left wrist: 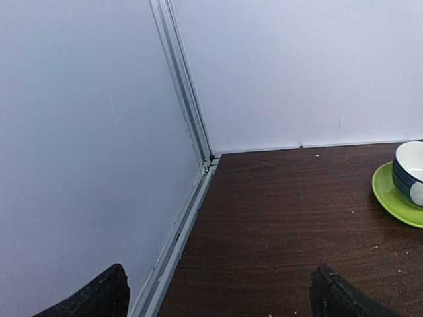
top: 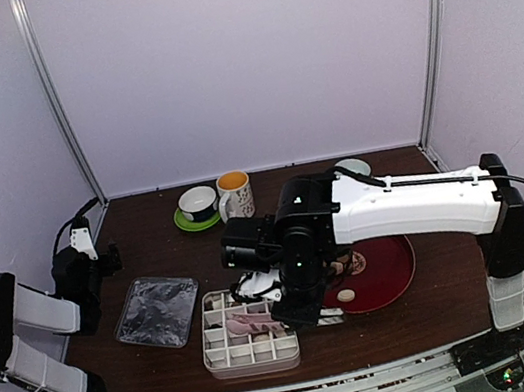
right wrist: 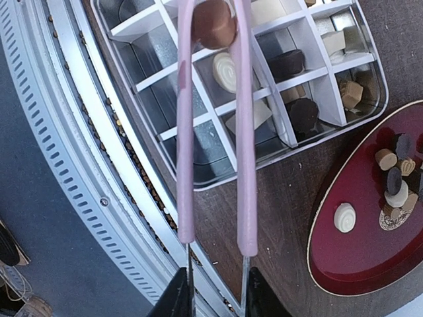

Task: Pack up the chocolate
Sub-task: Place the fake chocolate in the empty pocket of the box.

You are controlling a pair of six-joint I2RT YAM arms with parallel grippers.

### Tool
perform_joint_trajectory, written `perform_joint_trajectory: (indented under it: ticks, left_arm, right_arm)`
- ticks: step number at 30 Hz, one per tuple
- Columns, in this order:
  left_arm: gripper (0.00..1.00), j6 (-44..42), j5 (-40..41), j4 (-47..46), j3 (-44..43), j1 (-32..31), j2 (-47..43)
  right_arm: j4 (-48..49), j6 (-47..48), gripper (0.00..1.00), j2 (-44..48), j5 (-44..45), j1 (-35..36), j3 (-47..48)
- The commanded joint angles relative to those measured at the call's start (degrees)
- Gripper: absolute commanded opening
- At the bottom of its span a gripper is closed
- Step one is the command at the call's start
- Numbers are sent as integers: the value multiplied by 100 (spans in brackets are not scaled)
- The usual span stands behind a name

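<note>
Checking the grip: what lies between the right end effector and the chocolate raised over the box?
The pink tongs, seen in the right wrist view; the chocolate sits between their tips.

The left claw (left wrist: pixel 221 292) gapes wide; the right claw (right wrist: pixel 216 298), stretched leftward, pinches pink tongs (right wrist: pixel 246 165).

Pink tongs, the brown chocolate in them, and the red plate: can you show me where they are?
pink tongs (right wrist: pixel 246 165): right wrist view, on one long arm.
brown chocolate (right wrist: pixel 213 23): right wrist view, middle of the piece between the tips.
red plate (right wrist: pixel 353 264): right wrist view, bare red part.
</note>
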State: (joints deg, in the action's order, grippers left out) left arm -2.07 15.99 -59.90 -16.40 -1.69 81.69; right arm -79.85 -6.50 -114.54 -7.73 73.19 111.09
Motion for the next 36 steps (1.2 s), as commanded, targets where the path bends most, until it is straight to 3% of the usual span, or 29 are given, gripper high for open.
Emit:
perform_joint_trajectory:
  ticks: [1, 14, 23, 30, 36]
  left_arm:
    - [98, -52, -35, -210, -95, 40, 31]
    - [98, -54, -39, -205, -86, 42, 31]
    - [98, -57, -43, -214, -87, 43, 27]
    - [98, -57, -40, -210, -89, 45, 31]
    - [98, -55, -41, -208, -91, 42, 29]
  right_arm:
    - [64, 51, 29, -8, 16, -50, 36]
    - [62, 14, 27, 14, 243, -67, 81]
    - [904, -411, 26, 1038, 797, -248, -972]
    - [1005, -234, 20, 1404, 945, -560, -815]
    - [2078, -108, 19, 1917, 1232, -795, -1437]
